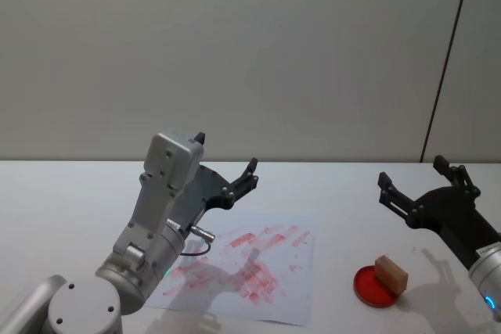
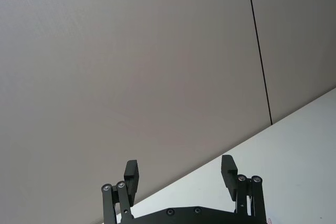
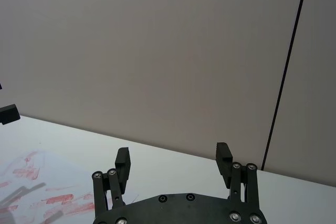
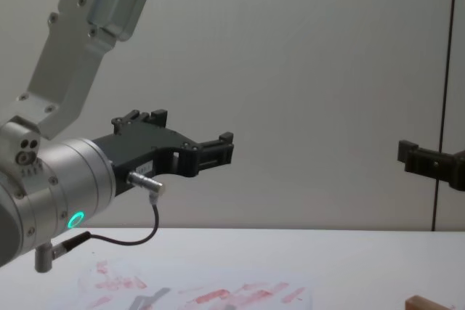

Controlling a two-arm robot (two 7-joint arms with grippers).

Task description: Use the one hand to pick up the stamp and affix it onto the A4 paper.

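Right end effector [image 1: 411, 171], jaws apart, above white table [image 1: 63, 193] (grey wall [image 1: 235, 37] behind).

I see the table [image 1: 70, 201] and the A4 paper [image 1: 293, 291] from above through the head camera, which is tilted forward and down. The chest camera sits lower and faces the wall [image 4: 305, 70]. The wrist cameras sit close behind the left gripper [image 2: 180, 163] and the right gripper [image 3: 172, 151], and they face that same wall.

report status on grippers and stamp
Left gripper open, raised near paper. Right gripper open, raised behind stamp. Stamp on red pad, ungripped. Nothing blocks it.
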